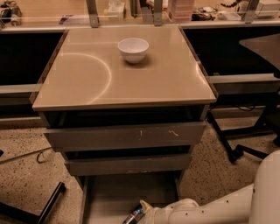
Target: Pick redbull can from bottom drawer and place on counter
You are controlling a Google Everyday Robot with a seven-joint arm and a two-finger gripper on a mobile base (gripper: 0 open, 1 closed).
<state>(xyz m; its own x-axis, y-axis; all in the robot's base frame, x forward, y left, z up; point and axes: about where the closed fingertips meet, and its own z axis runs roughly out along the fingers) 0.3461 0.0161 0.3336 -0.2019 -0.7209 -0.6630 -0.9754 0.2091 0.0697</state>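
Observation:
The redbull can [133, 215] lies tilted at the bottom edge of the view, silver with blue patches, on the floor of the open bottom drawer [127, 192]. My gripper [143, 208] reaches in from the lower right on its white arm, and its tip is right against the can's right side. The tan counter [109, 78] with its pale arc mark lies above the three drawers.
A white bowl [133, 49] stands at the counter's back middle. Two wider grey drawers [127, 136] stick out above the bottom one. A black chair base [245, 140] stands to the right, a black leg [48, 205] at lower left. A shelf with metal posts [92, 8] runs behind.

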